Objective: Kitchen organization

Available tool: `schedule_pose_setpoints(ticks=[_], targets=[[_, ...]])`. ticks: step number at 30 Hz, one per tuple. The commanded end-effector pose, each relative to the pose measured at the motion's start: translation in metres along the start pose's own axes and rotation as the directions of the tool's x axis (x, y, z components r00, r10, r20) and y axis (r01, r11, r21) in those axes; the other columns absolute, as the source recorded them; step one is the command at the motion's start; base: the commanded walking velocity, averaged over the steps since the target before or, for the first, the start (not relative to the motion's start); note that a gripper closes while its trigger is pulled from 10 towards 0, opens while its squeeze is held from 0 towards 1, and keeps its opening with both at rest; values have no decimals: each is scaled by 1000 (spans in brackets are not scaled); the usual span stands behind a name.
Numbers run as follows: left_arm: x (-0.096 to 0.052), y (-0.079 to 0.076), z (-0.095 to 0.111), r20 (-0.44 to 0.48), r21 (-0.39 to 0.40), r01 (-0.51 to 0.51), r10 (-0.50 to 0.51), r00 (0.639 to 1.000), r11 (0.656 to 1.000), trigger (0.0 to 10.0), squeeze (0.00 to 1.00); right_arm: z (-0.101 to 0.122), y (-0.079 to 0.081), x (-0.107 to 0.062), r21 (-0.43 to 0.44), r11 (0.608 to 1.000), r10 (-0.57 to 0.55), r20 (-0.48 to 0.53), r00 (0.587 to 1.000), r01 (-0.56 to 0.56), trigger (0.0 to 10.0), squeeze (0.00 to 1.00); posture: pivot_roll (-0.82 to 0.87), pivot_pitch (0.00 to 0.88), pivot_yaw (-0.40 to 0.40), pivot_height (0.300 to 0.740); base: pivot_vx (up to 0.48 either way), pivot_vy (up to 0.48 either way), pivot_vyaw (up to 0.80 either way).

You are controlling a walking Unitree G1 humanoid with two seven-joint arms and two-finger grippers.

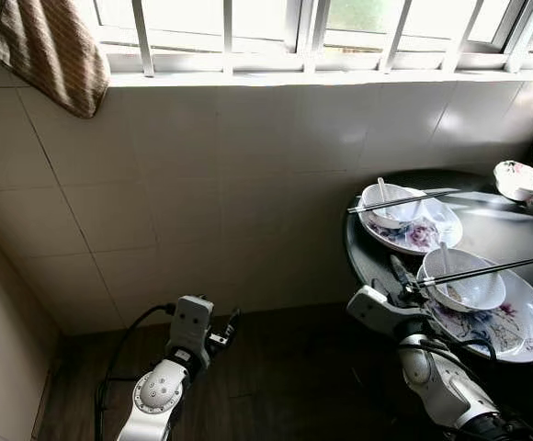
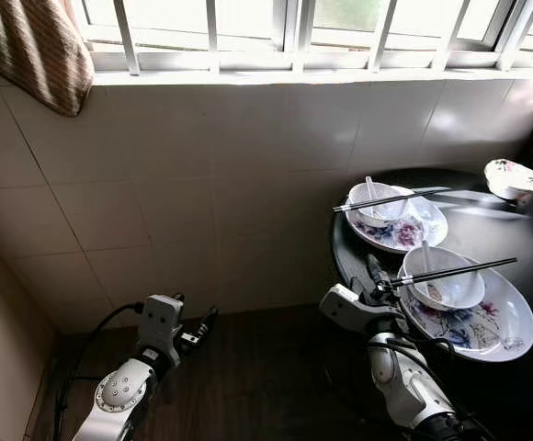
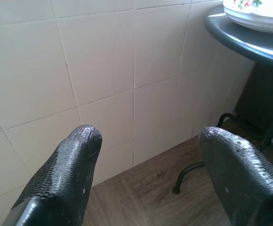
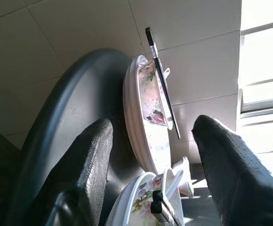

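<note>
A round dark desk (image 1: 505, 241) stands right, against the tiled wall (image 1: 211, 184); two flowered plates (image 1: 524, 326) on it carry white bowls (image 1: 469, 285) with black chopsticks (image 1: 476, 272) across them.

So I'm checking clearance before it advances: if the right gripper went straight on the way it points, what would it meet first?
Probably the far flowered plate on the dark round table; the open right gripper frames that plate's rim, though depth is unclear.

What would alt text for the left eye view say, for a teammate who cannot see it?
A round dark table at right holds two floral plates, each with a white bowl, spoon and chopsticks; the right hand is open at the edge of the near plate. The left hand hangs open over the wood floor, by a tiled wall under a window with a striped towel.
</note>
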State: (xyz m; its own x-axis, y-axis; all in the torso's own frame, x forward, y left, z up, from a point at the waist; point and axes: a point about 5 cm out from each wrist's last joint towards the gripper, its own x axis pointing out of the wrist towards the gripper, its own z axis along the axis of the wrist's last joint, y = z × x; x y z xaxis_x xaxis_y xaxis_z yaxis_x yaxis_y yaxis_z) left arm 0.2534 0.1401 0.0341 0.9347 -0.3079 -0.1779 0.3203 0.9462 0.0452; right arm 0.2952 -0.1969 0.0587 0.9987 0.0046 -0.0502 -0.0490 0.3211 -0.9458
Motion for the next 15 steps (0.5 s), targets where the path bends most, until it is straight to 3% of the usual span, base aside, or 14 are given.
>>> schedule_pose_setpoints(ticks=[1,15], targets=[[1,-1,0,-6,-5,5,-5,1000,1000,10000,0,-4,-4,2,-30,1000,-4,-8,1000,4,10000,0,31,0,-37,740,0,0,0],[2,-3,1,-4,-14,9,-9,1000,1000,10000,0,-24,-11,8,-108,994,0,-26,1000,-3,10000,0,29,0,-42,740,0,0,0]])
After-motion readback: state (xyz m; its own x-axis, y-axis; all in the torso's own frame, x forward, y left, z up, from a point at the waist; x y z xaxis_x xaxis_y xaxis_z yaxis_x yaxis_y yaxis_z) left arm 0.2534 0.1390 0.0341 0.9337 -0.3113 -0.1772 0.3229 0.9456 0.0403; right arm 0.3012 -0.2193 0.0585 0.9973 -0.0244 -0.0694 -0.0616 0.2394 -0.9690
